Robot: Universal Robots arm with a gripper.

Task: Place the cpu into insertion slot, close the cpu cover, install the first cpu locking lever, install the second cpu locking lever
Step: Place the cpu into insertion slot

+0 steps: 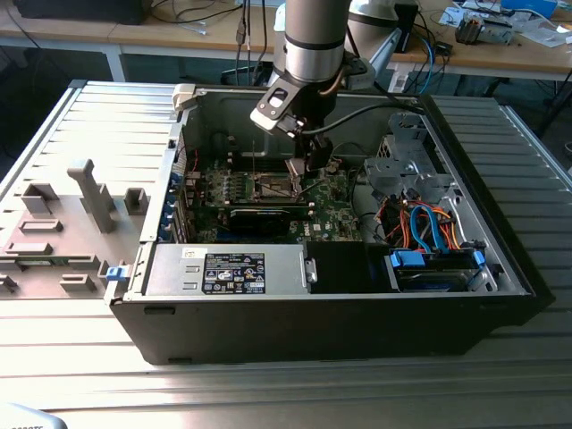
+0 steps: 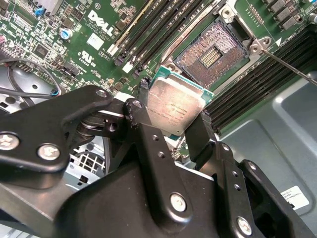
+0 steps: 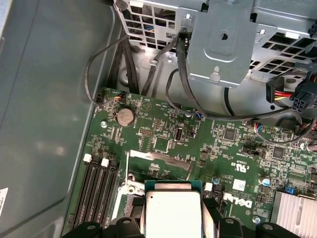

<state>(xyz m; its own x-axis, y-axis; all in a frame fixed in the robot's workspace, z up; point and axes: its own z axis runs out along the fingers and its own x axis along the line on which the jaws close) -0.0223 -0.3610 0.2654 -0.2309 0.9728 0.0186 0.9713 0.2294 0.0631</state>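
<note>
My gripper (image 2: 171,116) is shut on the cpu (image 2: 176,105), a flat square chip with a silvery top and green edge, gripped by two opposite sides. In the second wrist view the cpu hangs beside the insertion slot (image 2: 214,53), which lies open with its dark pin field bare. A thin lever rod (image 2: 292,68) sticks out from the slot's corner. In the first wrist view the cpu (image 3: 172,210) sits between the black fingers (image 3: 212,213), and a silvery frame, likely the raised cpu cover (image 3: 159,165), stands just beyond it. In the exterior view the gripper (image 1: 298,168) hovers at the slot (image 1: 273,186).
The green motherboard (image 1: 331,210) lies inside an open computer case (image 1: 500,241). Black memory slots (image 2: 163,25) flank the socket. A grey drive cage (image 3: 228,39) with loose black cables (image 3: 99,64) lies close by. A grey fixture tray (image 1: 63,223) sits at the exterior view's left.
</note>
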